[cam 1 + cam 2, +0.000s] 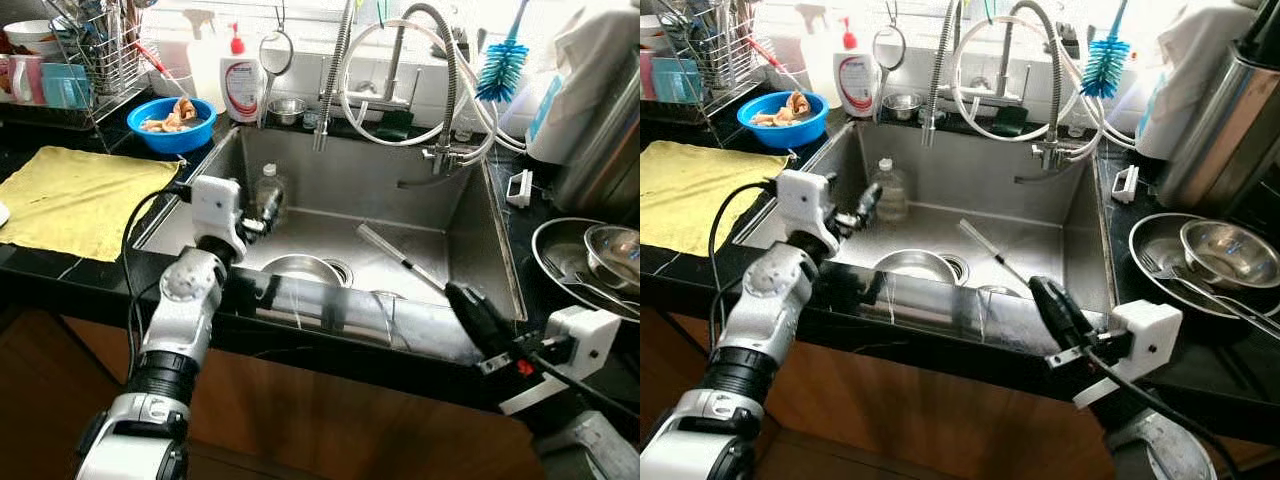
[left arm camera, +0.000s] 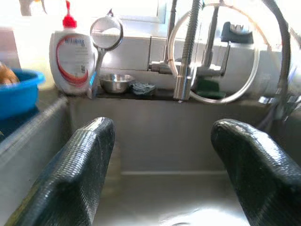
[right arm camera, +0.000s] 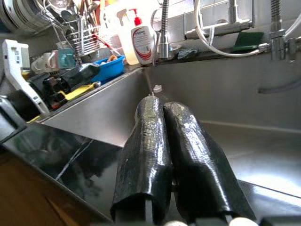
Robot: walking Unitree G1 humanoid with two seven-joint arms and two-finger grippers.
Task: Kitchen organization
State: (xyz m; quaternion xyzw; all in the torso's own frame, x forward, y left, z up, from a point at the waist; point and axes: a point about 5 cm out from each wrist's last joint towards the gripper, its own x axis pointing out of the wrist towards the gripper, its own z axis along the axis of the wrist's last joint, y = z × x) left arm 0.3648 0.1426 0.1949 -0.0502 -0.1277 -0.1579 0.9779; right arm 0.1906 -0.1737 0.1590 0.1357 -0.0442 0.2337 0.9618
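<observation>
- Jaws of the left gripper (image 2: pixel 160 174) stand wide apart with nothing between them, the two black fingers (image 2: pixel 75 169) framing the back wall of the sink (image 1: pixel 470 230).
- Left arm reaches forward over the sink's front left corner, forearm rising from the lower left, wrist block above the dark surface (image 1: pixel 60 275) edge, fingers pointing into the basin.
- Just ahead of those fingers, a clear plastic bottle (image 1: pixel 268 196) stands upright against the sink's left wall; whether they touch it cannot be told.
- On the sink floor, a steel bowl (image 1: pixel 296 268) sits beside the drain.
- Left of the sink lie a yellow cloth (image 1: pixel 75 195) and a blue bowl (image 1: pixel 171 123); a soap bottle (image 1: pixel 241 85) stands at the sink's back rim.
- Right gripper (image 1: pixel 478 315) has its jaws pressed together, holding a thin rod-like tool, hovering over the sink's front right rim, the arm coming in low from the right and pointing leftward across the basin.
</observation>
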